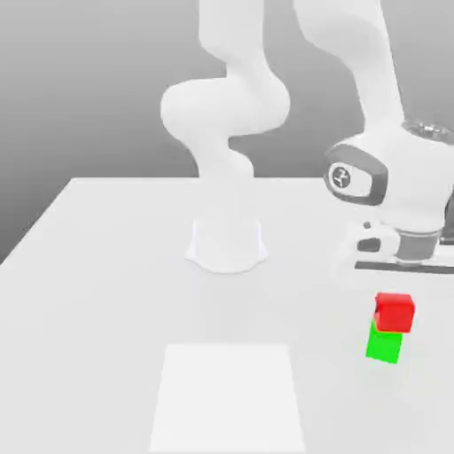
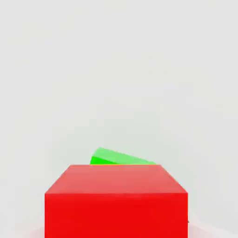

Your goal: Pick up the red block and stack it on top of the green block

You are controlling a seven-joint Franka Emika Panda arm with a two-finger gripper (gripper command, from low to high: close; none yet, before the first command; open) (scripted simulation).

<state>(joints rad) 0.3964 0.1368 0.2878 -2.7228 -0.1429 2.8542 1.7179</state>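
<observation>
Exterior view: red block (image 1: 394,312) tops green block (image 1: 383,345) (edges askew).

The white arm (image 1: 232,115) is seen rising from its base at the bench's middle and bending over toward 3 o'clock in the exterior view. The wrist (image 1: 390,182) is held low, with the hand pointed downward.

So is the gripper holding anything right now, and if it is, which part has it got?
The red block looks held between the fingers. The red block sits on the green block, twisted slightly off square, with the hand above it and the fingers still around it.
</observation>
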